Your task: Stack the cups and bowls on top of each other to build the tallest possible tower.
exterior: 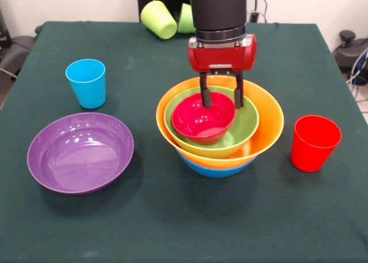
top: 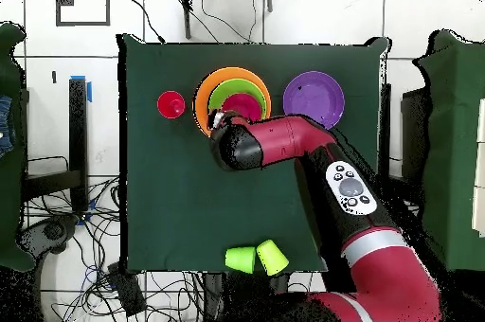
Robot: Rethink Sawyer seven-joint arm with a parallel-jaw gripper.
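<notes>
1. Front view, stack: the tower (exterior: 221, 137) sits at table centre. From the base up it reads blue bowl (exterior: 214, 170), orange bowl (exterior: 264, 122), green bowl (exterior: 244, 128), small red bowl (exterior: 202, 120). All are nested mouth-up, which is why the pile stays low; nesting adds little height per item.
2. Front view, gripper (exterior: 222, 99): it hangs tilted over the tower, both fingers reaching down inside the bowls at the far rim of the small red bowl. The fingers stand apart; one looks inside that rim and the other outside toward the green bowl, so prob. straddling the rim. Can't tell if the pads touch it. Judgement: it is either releasing or about to pinch the rim.
3. Front view, loose items: purple bowl (exterior: 80, 152) upright, well apart from the tower at picture left. Sky blue cup (exterior: 86, 83) stands upright beyond it. Red cup (exterior: 314, 143) stands upright at picture right, near the tower. Yellow-green cup (exterior: 159, 19) and green cup (exterior: 186, 18) lie tipped on their sides at the far table edge; both would need righting before use.
4. Overhead view: the arm (top: 284, 140) crosses the table and covers part of the tower (top: 210, 89); fingers not visible here. It confirms the concentric nesting, the red cup (top: 170, 105) beside the tower and the purple bowl (top: 314, 99) on the opposite side
5. View diffs: only the front view shows finger state, the blue base bowl and the sky blue cup, which the arm prob. hides from above. Only one purple bowl is identifiable in either view
</notes>
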